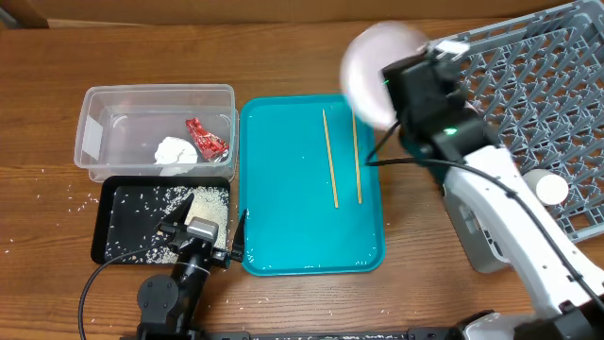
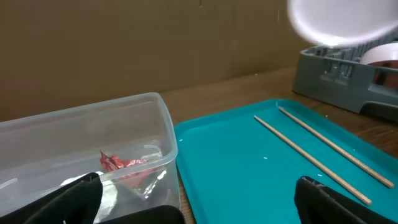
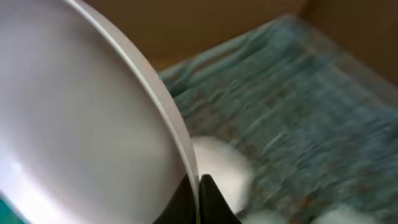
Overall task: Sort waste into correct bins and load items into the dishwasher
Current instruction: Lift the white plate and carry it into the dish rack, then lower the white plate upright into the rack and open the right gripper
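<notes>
My right gripper (image 3: pixel 198 186) is shut on the rim of the round pale plate (image 1: pixel 370 71) and holds it in the air between the teal tray and the grey dish rack (image 1: pixel 528 85); the plate fills the left part of the right wrist view (image 3: pixel 81 124). Two wooden chopsticks (image 1: pixel 343 156) lie on the teal tray (image 1: pixel 283 236). The clear tub (image 1: pixel 123 118) holds the red wrapper (image 1: pixel 206 137) and the white tissue wad (image 1: pixel 176 151). The black tray (image 1: pixel 118 203) holds rice grains (image 1: pixel 203 203). My left gripper (image 2: pixel 199 202) is open and empty near the tub's corner.
A white bowl (image 1: pixel 547 189) sits in the rack's near edge. Loose rice grains (image 1: pixel 57 194) are scattered on the wood left of the black tray. A cardboard wall stands behind the table. The rack also shows in the left wrist view (image 2: pixel 342 74).
</notes>
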You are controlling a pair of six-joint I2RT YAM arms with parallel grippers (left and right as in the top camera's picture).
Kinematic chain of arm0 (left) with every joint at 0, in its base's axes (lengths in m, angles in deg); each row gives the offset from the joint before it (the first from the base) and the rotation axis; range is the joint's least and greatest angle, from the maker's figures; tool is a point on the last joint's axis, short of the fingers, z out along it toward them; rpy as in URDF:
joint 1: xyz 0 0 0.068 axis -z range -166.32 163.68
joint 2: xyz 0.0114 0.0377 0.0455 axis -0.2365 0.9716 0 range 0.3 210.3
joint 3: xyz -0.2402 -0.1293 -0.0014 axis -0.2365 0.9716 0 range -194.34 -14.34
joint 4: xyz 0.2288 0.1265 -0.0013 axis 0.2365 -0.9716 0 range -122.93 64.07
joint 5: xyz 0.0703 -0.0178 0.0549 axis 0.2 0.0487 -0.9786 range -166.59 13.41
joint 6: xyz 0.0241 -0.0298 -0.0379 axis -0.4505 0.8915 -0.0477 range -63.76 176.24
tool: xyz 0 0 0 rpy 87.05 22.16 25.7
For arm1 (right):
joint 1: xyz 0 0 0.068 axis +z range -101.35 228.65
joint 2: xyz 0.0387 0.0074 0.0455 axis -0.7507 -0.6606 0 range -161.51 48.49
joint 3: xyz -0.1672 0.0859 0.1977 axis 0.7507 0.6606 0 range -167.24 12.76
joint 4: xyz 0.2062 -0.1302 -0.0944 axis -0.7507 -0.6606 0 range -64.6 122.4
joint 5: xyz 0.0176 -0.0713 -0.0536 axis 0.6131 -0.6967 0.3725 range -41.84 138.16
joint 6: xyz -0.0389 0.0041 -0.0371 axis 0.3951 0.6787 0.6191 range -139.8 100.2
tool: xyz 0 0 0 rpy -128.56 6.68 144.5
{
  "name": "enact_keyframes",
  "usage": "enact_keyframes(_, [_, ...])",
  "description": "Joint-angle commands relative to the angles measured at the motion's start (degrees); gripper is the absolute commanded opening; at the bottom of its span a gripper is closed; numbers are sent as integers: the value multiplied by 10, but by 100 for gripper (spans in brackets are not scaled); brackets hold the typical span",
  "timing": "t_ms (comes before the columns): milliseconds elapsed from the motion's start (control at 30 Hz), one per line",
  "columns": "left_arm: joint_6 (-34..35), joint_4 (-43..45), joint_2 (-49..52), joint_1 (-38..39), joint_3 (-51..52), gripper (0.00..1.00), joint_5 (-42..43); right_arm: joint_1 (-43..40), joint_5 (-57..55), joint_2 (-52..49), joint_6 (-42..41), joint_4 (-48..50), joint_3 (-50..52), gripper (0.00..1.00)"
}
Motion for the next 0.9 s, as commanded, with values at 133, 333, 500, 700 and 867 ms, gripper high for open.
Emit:
enact_keyframes(133, [-13,0,-5,-3,3,100,7,-120,-212,-4,209,74,-9,4])
enact_keyframes(333, [-13,0,-5,-3,3,100,7,-200,-95,-24,278,78,-7,4])
enact_keyframes(500, [-13,0,-5,-3,3,100,7,-244,-27,-41,365,111,3,4])
enact_keyframes(700, [-13,0,-5,-3,3,100,7,-250,37,-79,457,122,3,4])
enact_keyframes(867, [-13,0,-5,-3,3,100,7,-250,-24,-115,457,139,4,4])
